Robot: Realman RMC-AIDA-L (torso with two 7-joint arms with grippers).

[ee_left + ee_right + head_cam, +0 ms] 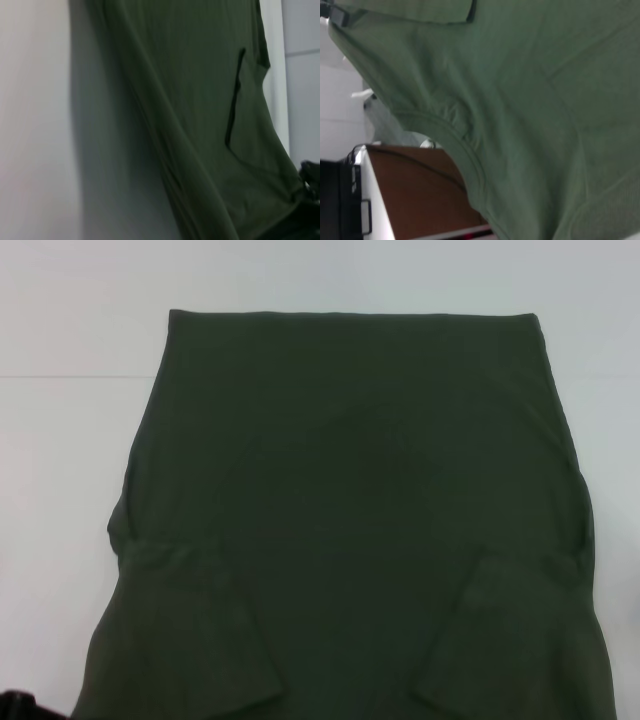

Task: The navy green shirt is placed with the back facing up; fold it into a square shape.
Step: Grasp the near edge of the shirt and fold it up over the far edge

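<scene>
the navy green shirt [360,490] lies spread on the white table [60,470], plain side up, both sleeves folded inward, near edge running out of the head view. both grippers are closed on the shirt.

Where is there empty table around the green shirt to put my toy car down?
Bare white table shows to the left of the navy green shirt, a matching strip runs on its right, and a band lies beyond its far hem. The middle and near side are crowded: the shirt covers them, both sleeves folded in, right to the view's near edge. No gripper shows in the head view.
</scene>
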